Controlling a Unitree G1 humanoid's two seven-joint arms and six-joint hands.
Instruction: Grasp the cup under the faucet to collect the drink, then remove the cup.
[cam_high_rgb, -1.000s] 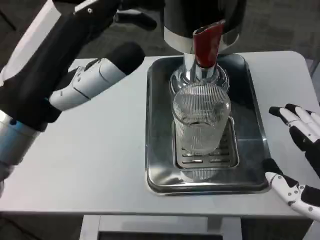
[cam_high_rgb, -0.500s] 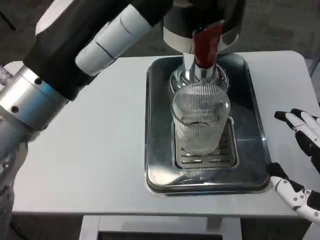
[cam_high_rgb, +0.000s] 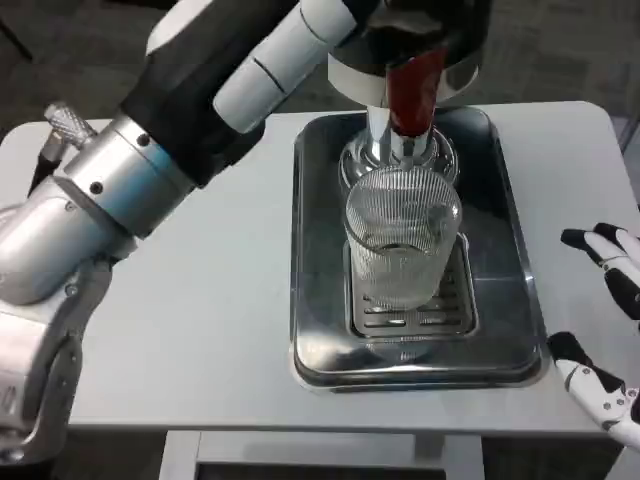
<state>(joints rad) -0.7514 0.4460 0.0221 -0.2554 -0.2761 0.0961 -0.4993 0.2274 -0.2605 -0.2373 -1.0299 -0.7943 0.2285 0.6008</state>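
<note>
One ribbed glass cup (cam_high_rgb: 402, 238) stands on the steel tray (cam_high_rgb: 318, 250) under the red-handled faucet (cam_high_rgb: 412, 88); the left hand (cam_high_rgb: 300, 45) reaches toward the dispenser, grip unclear, while the right hand (cam_high_rgb: 610, 330) waits spread, empty.

A white desk (cam_high_rgb: 200, 330) is seen from above, with rounded corners at its far edge. A shiny metal tray (cam_high_rgb: 318, 300) is set on it, right of the middle, with its long sides running away from the camera. A slotted drip grate (cam_high_rgb: 455, 305) is laid in the near half of the tray. Grey carpeted floor (cam_high_rgb: 570, 50) is seen beyond the desk.
</note>
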